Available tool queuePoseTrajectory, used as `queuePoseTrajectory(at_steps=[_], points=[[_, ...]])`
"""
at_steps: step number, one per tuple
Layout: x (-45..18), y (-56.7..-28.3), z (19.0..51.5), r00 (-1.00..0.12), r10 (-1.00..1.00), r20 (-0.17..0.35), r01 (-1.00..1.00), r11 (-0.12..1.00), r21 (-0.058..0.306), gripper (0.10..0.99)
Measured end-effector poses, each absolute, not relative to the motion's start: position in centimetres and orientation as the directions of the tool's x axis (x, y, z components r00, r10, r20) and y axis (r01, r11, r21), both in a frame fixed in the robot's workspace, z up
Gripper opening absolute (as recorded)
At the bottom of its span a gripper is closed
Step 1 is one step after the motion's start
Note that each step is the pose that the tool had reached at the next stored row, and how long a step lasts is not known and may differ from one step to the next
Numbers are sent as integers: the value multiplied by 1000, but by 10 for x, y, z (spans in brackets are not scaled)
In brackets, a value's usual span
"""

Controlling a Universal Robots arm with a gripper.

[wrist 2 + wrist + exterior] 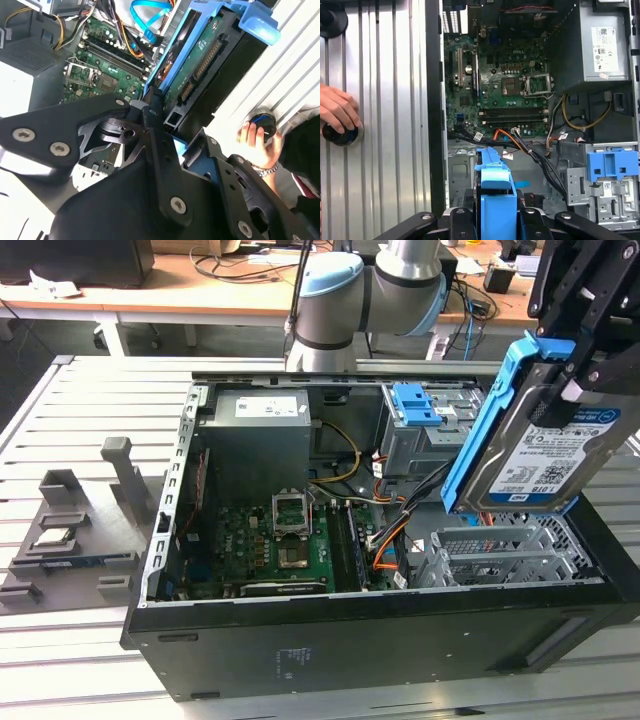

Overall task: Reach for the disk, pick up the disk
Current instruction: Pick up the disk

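exterior view first: you see the disk (535, 455) lifted clear above the open computer case (380, 640), tilted, at the exterior view's right, its label facing the camera and blue rails along its edges. the gripper (580, 340) comes down from the upper corner with its jaws clenched on the disk's upper end. below it lie the empty drive cage (500, 555) and the motherboard (285, 545). a second blue bracket (415, 405) sits in the bay further back, and the arm's grey and blue joints (365, 295) rise behind the case. on the slatted counter (80, 400) at the exterior view's left stands a grey fixture (75, 530) with a small chip (55, 537) on it.

second wrist view: you look past the black linkages of the gripper (165, 125) at the disk (210, 60), its circuit-board side showing inside the blue frame, jaws pressed to both faces. a person's hand (255, 145) rests on a round black knob (264, 123) beside the case.

first wrist view: you see the blue rail end of the disk (496, 195) edge-on between the black jaws of the gripper (496, 220), high over the motherboard (510, 80). the hand (337, 110) covers the knob (340, 135) on the counter (390, 100).
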State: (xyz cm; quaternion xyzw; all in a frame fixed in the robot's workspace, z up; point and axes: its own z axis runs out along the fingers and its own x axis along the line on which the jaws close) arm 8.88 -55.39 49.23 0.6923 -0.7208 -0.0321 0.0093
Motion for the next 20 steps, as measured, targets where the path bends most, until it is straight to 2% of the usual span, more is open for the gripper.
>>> queuePoseTrajectory(at_steps=[20], points=[[93,-554,460,-41,-999,-31,-997,39,59,365]])
